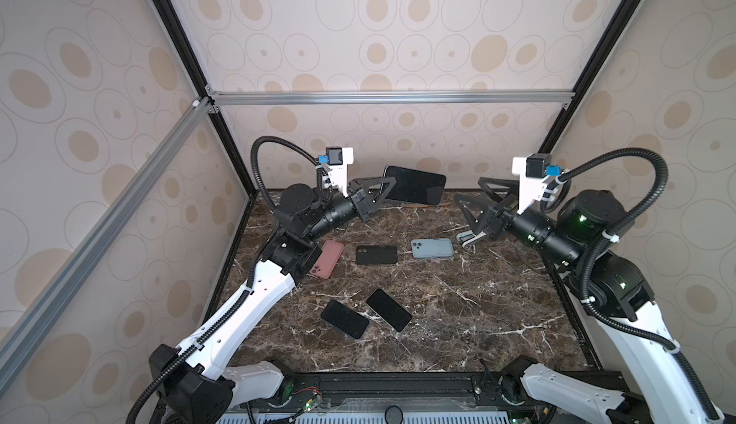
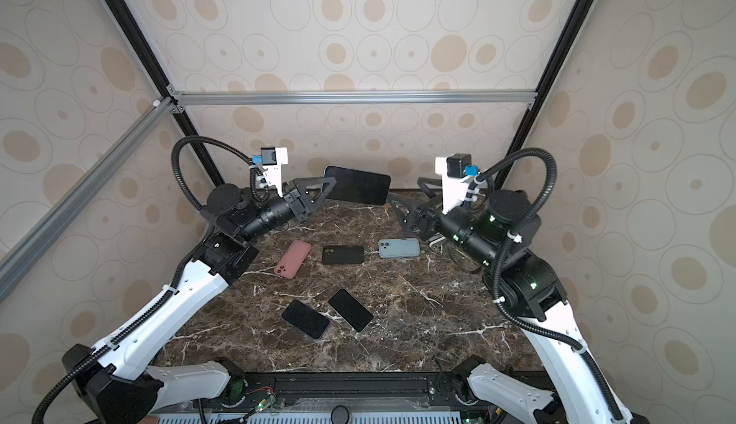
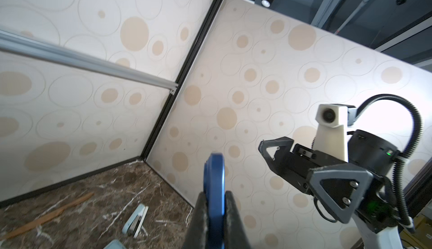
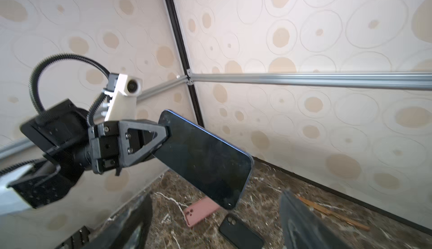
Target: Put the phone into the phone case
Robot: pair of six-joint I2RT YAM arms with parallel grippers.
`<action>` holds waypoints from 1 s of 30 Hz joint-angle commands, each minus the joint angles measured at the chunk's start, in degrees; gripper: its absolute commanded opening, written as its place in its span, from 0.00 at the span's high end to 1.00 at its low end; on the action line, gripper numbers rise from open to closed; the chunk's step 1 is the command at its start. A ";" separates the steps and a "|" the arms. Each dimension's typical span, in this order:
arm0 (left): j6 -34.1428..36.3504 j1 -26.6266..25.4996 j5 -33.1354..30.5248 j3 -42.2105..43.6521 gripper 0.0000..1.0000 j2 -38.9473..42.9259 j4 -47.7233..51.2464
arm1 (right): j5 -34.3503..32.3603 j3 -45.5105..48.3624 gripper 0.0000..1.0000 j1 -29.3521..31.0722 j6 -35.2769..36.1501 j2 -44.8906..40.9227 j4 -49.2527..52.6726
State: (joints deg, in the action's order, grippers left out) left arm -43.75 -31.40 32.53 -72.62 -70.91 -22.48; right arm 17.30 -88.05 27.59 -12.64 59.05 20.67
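Both top views look down from the near side over the whole table (image 1: pixel 458 302). The left wrist camera (image 4: pixel 132 86) and right wrist camera (image 3: pixel 328 116) face each other, close, at its far end.

Mid surface (image 1: pixel 478 314), one row: left case (image 1: pixel 328 258), middle case (image 1: pixel 376 254), right case (image 1: pixel 432 248). In front of them, side by side and close together: left phone (image 1: pixel 344 319), right phone (image 1: pixel 388 309). Held phone (image 1: pixel 416 185) sits in left pincer (image 1: pixel 383 193), above the surface's back edge.
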 commanded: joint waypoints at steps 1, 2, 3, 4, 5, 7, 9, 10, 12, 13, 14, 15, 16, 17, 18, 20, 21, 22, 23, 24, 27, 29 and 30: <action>-5.21 0.52 -1.66 -0.48 1.00 1.06 -14.79 | 17.12 -2.40 0.19 -3.76 -8.96 3.81 -6.60; -5.84 0.47 -1.01 -0.59 1.00 1.04 -16.49 | 19.79 -2.25 0.23 -4.93 -12.48 4.75 -10.36; -6.57 0.51 -0.37 -0.36 1.00 1.04 -18.42 | 21.60 -1.67 0.25 -5.54 -15.65 5.42 -14.16; -7.42 0.50 -0.11 0.06 1.00 1.12 -20.14 | 22.65 -1.30 0.25 -5.88 -17.64 5.95 -16.97; -8.32 0.54 0.15 0.68 1.00 1.34 -21.81 | 24.13 -1.31 0.26 -5.97 -19.11 6.71 -19.20; -9.37 0.55 0.24 1.70 1.00 1.80 -24.00 | 25.70 -2.09 0.27 -6.02 -20.25 8.10 -20.44; -9.70 0.55 0.42 2.34 1.00 2.39 -24.43 | 25.68 -1.67 0.28 -6.12 -20.83 8.36 -21.46; -9.82 0.55 0.42 2.67 1.00 2.68 -24.66 | 25.81 -1.30 0.28 -6.15 -21.32 8.36 -22.43; -10.75 0.55 0.75 3.42 1.00 3.10 -25.51 | 27.35 -0.87 0.28 -6.10 -22.64 8.78 -24.38; -11.06 0.55 1.02 3.76 1.00 3.22 -26.15 | 28.40 -1.08 0.29 -6.15 -23.11 9.31 -24.61; -11.50 0.59 1.55 4.12 1.00 3.32 -27.03 | 29.63 -1.24 0.30 -6.10 -23.86 9.70 -25.06; -12.12 0.55 2.06 4.44 1.00 3.33 -27.91 | 30.67 -1.25 0.32 -6.10 -24.49 10.18 -25.64; -12.63 0.55 2.29 4.67 1.00 3.33 -28.51 | 31.07 -1.03 0.34 -6.10 -24.58 10.15 -25.83; -13.25 0.55 2.54 4.94 1.00 3.33 -29.23 | 30.79 -0.32 0.36 -6.15 -24.67 9.87 -26.28; -13.91 0.55 2.86 5.07 1.00 3.20 -29.93 | 30.33 0.94 0.40 -6.12 -25.08 9.33 -27.49; -14.90 0.55 3.21 5.28 1.00 3.15 -30.84 | 30.03 2.64 0.44 -6.14 -25.53 8.45 -29.27; -15.27 0.55 3.47 5.45 1.00 3.11 -31.68 | 30.55 2.70 0.44 -6.10 -25.43 8.27 -29.03; -15.52 0.55 3.79 5.63 1.00 3.13 -32.52 | 31.33 2.63 0.45 -6.15 -25.43 8.27 -28.77; -15.75 0.57 4.09 5.73 1.00 3.23 -33.03 | 32.29 2.31 0.45 -6.14 -25.70 8.40 -28.50; -15.78 0.55 4.32 5.87 1.00 3.32 -33.55 | 33.29 2.20 0.46 -6.10 -26.33 8.44 -28.79; -15.83 0.55 4.91 6.17 1.00 3.50 -33.98 | 36.14 2.59 0.54 -6.15 -30.35 9.34 -32.54; -16.01 0.55 5.16 6.48 1.00 3.42 -34.41 | 37.61 2.62 0.59 -6.04 -32.96 9.77 -34.97; -16.36 0.55 5.19 6.69 1.00 3.41 -34.76 | 38.31 2.65 0.61 -6.03 -34.12 10.09 -36.12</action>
State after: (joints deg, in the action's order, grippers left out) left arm -57.89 -31.16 37.04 -65.58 -69.14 -50.89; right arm 51.55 -85.56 21.67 -41.87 68.51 -9.17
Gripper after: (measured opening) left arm 0.088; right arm 0.404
